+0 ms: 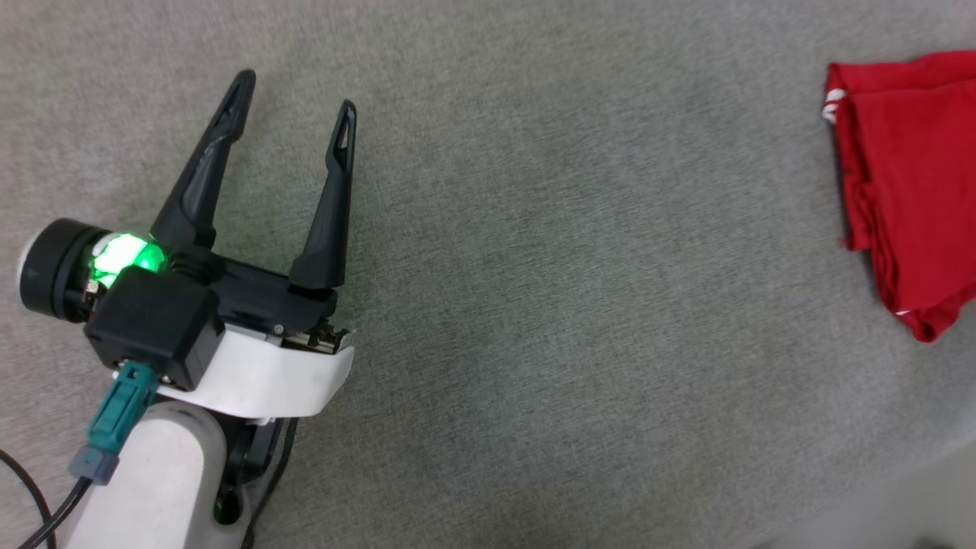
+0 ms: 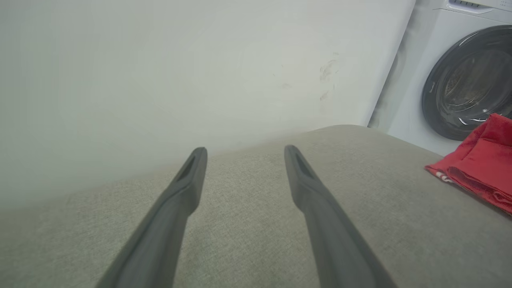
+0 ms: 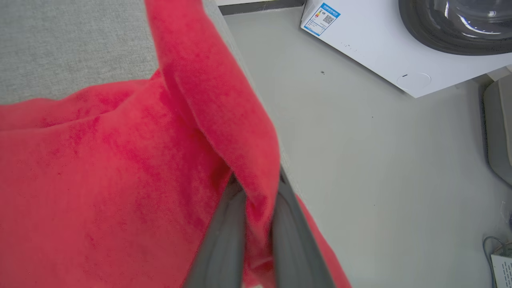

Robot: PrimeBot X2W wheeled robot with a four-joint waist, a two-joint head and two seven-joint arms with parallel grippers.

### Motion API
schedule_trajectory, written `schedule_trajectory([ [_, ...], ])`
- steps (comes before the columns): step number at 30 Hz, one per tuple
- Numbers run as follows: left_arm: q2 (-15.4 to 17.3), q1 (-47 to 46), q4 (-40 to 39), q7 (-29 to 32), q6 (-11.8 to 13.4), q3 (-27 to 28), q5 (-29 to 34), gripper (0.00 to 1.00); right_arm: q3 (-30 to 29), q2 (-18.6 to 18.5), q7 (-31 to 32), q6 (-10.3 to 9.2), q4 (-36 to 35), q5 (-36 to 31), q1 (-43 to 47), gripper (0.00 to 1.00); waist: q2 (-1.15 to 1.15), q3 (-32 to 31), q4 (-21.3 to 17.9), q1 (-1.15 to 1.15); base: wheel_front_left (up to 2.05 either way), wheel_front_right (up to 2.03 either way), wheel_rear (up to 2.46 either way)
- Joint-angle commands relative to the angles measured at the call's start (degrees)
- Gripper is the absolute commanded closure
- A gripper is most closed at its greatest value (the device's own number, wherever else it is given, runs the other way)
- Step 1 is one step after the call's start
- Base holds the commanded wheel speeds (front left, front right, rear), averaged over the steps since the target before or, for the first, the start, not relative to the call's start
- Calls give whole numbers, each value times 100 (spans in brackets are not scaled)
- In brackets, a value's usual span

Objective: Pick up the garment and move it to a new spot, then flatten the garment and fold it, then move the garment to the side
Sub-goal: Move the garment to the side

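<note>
My left gripper (image 1: 296, 91) hangs at 9 o'clock in the head view, its 2 fingers spread wide and empty above the grey cloth surface (image 1: 572, 305). The garment (image 1: 907, 175), folded and red, lies at 3 o'clock near the surface's edge. In the right wrist view, my right gripper (image 3: 256, 196) pinches a fold of it, jaws nearly closed.

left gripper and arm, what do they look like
The left gripper has two long, tapering black fingers with slotted tips, on a black body with a curved white shell. A green light glows beside it; a teal plug with a dark cable sits beside the pale forearm.
</note>
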Motion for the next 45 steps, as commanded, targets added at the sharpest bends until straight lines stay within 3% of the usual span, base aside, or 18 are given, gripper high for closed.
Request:
schedule_trajectory([
  [1, 26, -108, -69, 32, -43, -17, 39, 0, -48, 148, -187, -5, 190, -110, -144, 100, 0, 223, 41, -1, 0, 0, 0],
  [2, 38, -122, -83, 45, -37, -13, 45, 0, -90, 213, -320, -5, 308, -154, -201, 84, 0, 243, 50, -1, 0, 0, 0],
  [3, 44, -128, -98, 58, -32, -10, 46, 0, -129, 278, -438, -5, 440, -203, -243, 53, 0, 253, 58, -1, 0, 0, 0],
  [4, 48, -124, -108, 66, -20, -14, 46, 0, -140, 317, -576, -5, 535, -252, -270, 0, 0, 262, 68, -1, 0, 0, 0],
  [12, 37, 75, 106, -70, 53, 38, -64, 0, -524, 485, -1591, -5, 1223, -743, -376, 0, 0, -46, 112, -1, 0, 0, 0],
  [19, -138, 383, 485, -430, 147, 81, -278, 0, -491, 505, -2275, -5, 1002, -1217, 5, 0, 0, -770, 200, -1, 0, 0, 0],
  [31, -526, 1187, 1358, -963, 345, 158, -735, 0, -178, 1342, -2674, -5, -809, -1125, 1778, 0, 0, -2193, 760, -1, 0, 0, 0],
  [45, -722, 1616, 2268, -1213, 459, 294, -965, 0, 460, 2221, -2464, -5, -2704, -916, 3342, 0, 0, -2997, 1856, -1, 0, 0, 0],
])
